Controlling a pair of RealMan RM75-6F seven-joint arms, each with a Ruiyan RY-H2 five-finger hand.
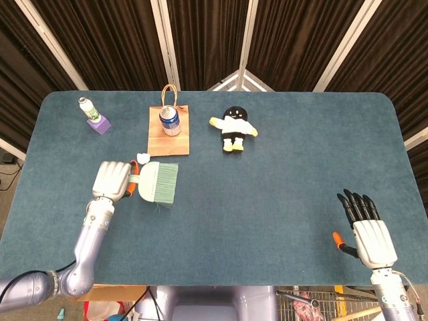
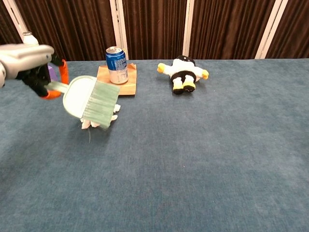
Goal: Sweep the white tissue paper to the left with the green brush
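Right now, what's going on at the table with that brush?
The left hand holds the green brush by its handle, raised over the white tissue paper, which peeks out beneath the bristles. No sweep to the left shows yet. The right hand rests open at the table's near right edge, holding nothing. Behind the tissue, a blue can stands on a brown paper bag.

blue can [image 2: 117,65] label unreadable; bottle [image 1: 87,109] label too small; no legible text
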